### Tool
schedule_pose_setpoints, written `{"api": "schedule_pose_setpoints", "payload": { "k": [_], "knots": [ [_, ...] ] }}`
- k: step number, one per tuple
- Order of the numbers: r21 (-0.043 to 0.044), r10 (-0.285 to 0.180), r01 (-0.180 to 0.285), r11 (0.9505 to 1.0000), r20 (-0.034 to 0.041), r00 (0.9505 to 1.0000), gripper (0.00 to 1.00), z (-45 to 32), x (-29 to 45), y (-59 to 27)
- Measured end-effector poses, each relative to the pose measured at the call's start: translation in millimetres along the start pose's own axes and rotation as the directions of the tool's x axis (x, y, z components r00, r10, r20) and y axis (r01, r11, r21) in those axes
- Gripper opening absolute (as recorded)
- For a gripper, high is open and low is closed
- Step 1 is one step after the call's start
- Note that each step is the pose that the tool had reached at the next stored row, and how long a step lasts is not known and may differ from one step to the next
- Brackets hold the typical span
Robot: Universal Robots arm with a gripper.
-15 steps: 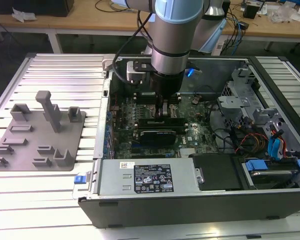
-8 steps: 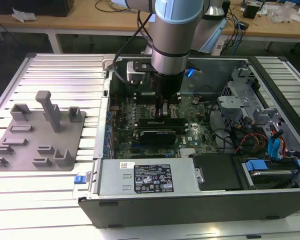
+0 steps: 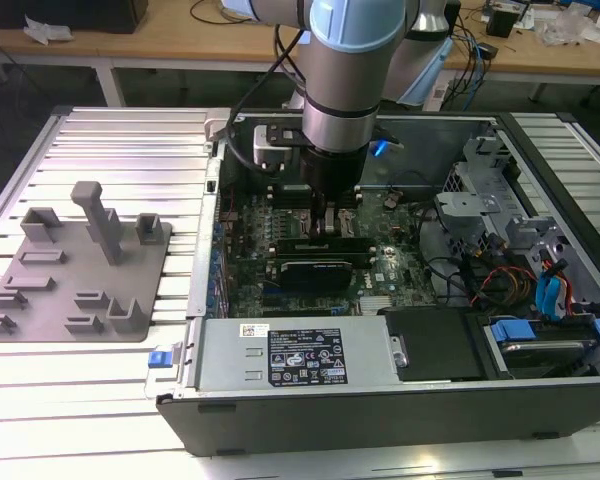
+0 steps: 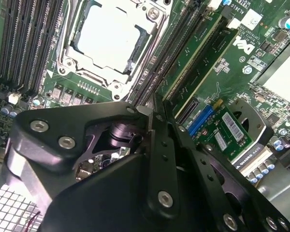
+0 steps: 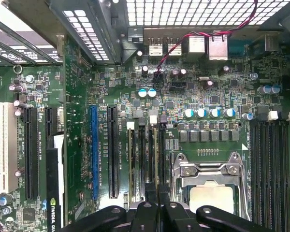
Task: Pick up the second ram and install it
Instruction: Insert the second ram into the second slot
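Workstation chassis [image 3: 380, 425] lies open on a slatted metal surface [image 3: 90, 400], a grey fixture plate [image 3: 70, 272] beside it; the robot arm [image 3: 345, 70] reaches down inside over the motherboard [image 5: 77, 159]; the end effector [image 5: 158, 207] hangs just beside the CPU socket [image 5: 210, 193], above the DIMM slots [image 5: 145, 154], jaws drawn narrow, almost together; the second ram, thin edge-on, is too slim to make out for sure, so whether it is pinched there or seated in a slot cannot be told; on this showing the pickup looks done, with the pressing home either under way or complete.
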State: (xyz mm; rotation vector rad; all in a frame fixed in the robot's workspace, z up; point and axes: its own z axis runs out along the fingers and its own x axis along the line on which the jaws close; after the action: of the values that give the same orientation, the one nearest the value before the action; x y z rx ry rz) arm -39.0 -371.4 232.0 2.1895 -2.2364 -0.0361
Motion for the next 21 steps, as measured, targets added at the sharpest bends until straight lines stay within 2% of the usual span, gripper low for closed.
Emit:
{"api": "schedule_pose_setpoints", "payload": {
  "k": [3,7,8,16,17,21],
  "knots": [
    [-0.0001,0.000,0.000,1.0000,0.0001,1.0000,0.09,-5.0,-0.3,0.1],
    [0.0000,0.000,0.000,1.0000,-0.0010,1.0000,0.09,-5.2,-0.2,0.1],
    [-0.0072,0.000,0.000,1.0000,-0.0014,1.0000,0.09,-5.1,-0.2,0.1],
    [-0.0073,0.000,0.000,1.0000,-0.0010,1.0000,0.09,-4.9,-0.3,-1.6],
    [-0.0113,0.000,0.000,0.9999,-0.0009,1.0000,0.09,-4.9,-0.3,-1.8],
    [-0.0121,0.000,0.000,0.9999,-0.0009,1.0000,0.09,-4.8,-0.3,-1.7]
  ]
}}
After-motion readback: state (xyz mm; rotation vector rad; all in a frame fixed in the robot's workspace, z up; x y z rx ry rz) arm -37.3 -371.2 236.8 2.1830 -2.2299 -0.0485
